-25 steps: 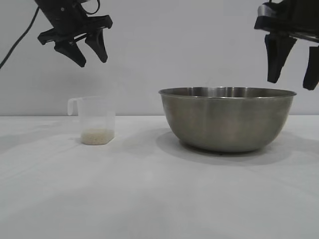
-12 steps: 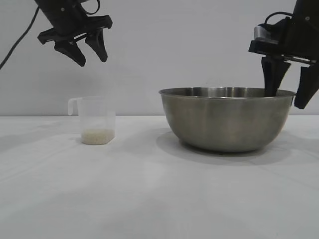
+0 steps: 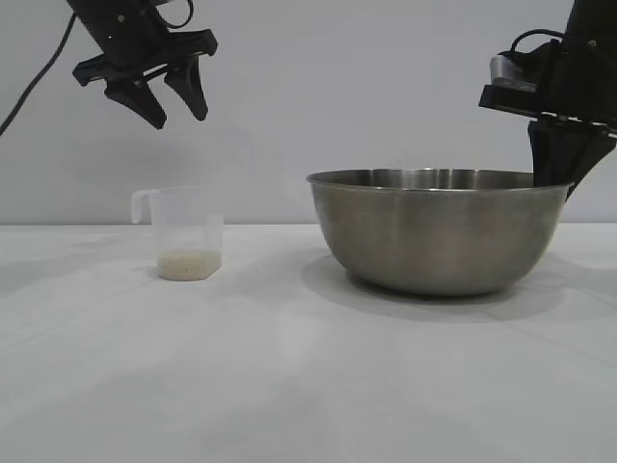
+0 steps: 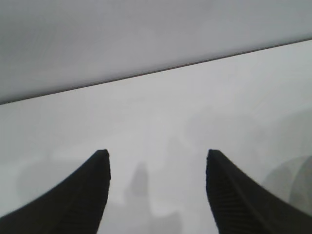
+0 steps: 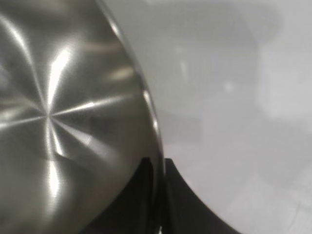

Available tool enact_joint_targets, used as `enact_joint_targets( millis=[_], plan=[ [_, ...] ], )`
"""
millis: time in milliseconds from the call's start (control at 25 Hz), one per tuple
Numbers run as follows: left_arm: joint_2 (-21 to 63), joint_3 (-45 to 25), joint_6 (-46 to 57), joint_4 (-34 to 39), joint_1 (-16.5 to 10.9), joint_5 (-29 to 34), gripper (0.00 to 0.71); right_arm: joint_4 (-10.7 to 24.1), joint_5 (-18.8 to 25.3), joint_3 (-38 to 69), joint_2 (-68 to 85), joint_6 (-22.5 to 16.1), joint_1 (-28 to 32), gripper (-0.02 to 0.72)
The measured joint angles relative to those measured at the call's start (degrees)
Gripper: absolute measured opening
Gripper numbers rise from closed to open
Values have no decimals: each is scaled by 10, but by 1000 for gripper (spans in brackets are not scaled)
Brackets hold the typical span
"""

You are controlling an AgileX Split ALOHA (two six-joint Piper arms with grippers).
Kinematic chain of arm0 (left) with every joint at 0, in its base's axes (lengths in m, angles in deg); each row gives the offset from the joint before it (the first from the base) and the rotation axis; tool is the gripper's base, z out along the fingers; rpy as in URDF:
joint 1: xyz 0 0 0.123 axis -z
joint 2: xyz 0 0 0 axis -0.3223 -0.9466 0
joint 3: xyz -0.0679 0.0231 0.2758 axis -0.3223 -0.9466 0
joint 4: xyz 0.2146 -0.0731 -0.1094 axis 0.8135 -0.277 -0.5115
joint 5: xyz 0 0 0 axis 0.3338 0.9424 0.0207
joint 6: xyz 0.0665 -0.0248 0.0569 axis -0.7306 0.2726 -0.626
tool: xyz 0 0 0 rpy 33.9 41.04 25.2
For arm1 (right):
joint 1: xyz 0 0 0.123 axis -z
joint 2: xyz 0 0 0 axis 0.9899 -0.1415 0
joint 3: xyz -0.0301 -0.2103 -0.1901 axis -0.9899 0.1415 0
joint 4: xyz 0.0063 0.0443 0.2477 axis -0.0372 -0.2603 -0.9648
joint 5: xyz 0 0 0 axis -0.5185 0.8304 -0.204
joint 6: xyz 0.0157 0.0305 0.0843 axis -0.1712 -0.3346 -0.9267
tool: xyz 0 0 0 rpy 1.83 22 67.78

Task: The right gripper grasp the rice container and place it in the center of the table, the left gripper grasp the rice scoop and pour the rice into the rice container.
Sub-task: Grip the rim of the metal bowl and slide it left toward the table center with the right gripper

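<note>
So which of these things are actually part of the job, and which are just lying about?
Part of the job:
- steel bowl, rim pinched by right claw
- plastic cup holding rice
- left claw, open above the cup
- white table

Lying about:
- nothing visible

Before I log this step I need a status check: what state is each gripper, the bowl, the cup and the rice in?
right gripper: shut on the steel bowl's rim, one finger inside, one outside.
steel bowl: upright on the table, empty.
left gripper: open, hanging above the cup, holding nothing.
measuring cup: upright on the table, untouched.
rice: shallow layer in the cup's bottom.
</note>
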Motion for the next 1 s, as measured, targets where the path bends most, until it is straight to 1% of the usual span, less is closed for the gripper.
enact_joint_targets(
  millis=[240, 720, 960, 1000],
  plan=[
    [0, 0, 0, 0, 0, 0, 382, -45, -11, 0, 0, 10, 0, 0],
    [0, 0, 0, 0, 0, 0, 382, -92, -14, 0, -1, 27, 0, 0],
    [0, 0, 0, 0, 0, 1, 382, -100, -14, 0, -1, 40, 0, 0],
    [0, 0, 0, 0, 0, 1, 382, -101, -14, 0, -1, 41, 0, 50]
  ],
)
